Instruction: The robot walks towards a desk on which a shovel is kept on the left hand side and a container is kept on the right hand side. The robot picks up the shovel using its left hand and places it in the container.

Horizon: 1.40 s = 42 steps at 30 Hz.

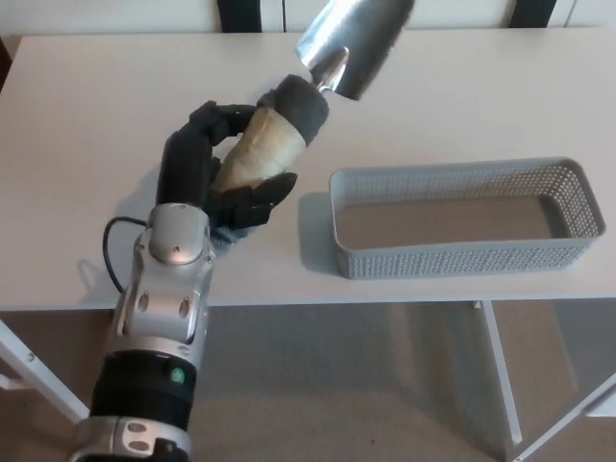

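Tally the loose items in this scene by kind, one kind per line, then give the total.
Shovel: 1, held in the left hand
Container: 1, grey perforated basket on the desk
Total: 2

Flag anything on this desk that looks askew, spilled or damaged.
Nothing stands out. The left hand holds the shovel by its handle, blade tilted up and cut off by the top edge. The grey container sits upright and empty near the desk's front edge.

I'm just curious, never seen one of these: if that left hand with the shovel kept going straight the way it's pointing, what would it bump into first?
Probably nothing: the left hand and shovel aim over the table's far edge, not toward the container.
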{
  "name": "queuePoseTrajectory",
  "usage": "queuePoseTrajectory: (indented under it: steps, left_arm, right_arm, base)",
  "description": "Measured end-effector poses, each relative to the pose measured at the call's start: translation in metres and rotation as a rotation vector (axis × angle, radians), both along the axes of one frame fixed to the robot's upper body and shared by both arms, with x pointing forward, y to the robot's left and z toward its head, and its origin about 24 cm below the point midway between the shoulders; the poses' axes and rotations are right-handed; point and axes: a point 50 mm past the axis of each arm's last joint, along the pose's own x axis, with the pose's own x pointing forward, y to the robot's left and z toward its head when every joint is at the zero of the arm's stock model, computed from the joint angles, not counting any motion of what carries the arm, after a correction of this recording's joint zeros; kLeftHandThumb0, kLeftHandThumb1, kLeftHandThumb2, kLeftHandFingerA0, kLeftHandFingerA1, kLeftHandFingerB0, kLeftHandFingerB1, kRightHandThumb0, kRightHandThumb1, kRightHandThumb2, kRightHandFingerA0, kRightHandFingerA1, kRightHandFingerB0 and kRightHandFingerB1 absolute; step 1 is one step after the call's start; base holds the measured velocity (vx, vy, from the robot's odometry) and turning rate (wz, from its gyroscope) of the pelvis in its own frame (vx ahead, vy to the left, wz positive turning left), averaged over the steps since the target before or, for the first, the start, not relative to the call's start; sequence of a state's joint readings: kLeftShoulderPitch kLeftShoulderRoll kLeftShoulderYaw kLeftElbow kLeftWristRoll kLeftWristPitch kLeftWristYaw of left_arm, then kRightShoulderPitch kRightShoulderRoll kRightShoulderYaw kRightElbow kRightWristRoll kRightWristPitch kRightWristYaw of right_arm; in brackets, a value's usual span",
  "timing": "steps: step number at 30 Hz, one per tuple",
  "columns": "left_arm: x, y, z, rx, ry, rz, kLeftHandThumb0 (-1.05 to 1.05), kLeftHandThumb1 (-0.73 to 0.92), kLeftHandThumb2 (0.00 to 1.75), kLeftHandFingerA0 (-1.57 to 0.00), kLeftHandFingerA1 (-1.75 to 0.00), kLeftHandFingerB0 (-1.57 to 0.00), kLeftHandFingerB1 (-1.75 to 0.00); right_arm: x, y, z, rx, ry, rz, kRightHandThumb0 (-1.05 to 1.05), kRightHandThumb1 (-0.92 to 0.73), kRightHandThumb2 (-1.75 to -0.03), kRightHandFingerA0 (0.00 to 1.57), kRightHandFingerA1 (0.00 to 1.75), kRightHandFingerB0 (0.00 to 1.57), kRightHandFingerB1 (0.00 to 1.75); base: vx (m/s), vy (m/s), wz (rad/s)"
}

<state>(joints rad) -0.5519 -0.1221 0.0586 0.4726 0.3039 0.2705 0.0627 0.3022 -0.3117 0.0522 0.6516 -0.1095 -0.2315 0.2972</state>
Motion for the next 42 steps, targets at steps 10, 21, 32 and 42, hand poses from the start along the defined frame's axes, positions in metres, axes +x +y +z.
queuePoseTrajectory:
  steps: [10,21,32,42]
  left_arm:
    - [0.000,0.006,0.002,0.377,-0.045,-0.118,-0.26,0.53,0.83,-1.05,-1.37,-0.73,-0.98]
    - [0.008,0.000,0.016,0.680,-0.172,-0.248,-0.08,0.72,0.54,-0.69,-1.72,-0.45,-1.38]
    - [0.012,-0.015,0.032,0.896,-0.348,-0.367,-0.19,0.78,0.64,-0.81,-1.65,-0.73,-0.69]
    - [0.010,-0.027,0.046,1.007,-0.503,-0.446,-0.32,0.68,0.63,-0.87,-1.55,-0.69,-0.50]
  right_arm:
    - [0.000,0.001,0.000,0.001,0.002,0.006,-0.40,-0.60,-0.58,0.55,0.47,0.30,0.35]
    - [0.002,0.002,0.000,0.002,0.001,0.013,-0.41,-0.60,-0.58,0.57,0.47,0.31,0.35]
    - [0.004,0.003,0.000,0.003,0.000,0.018,-0.41,-0.60,-0.58,0.55,0.46,0.30,0.35]
    - [0.005,0.003,-0.001,0.004,0.005,0.020,-0.42,-0.61,-0.58,0.55,0.46,0.30,0.34]
  base:
    - [0.00,0.000,0.00]
    - [0.00,0.000,0.00]
    - [0.00,0.000,0.00]
    - [0.00,0.000,0.00]
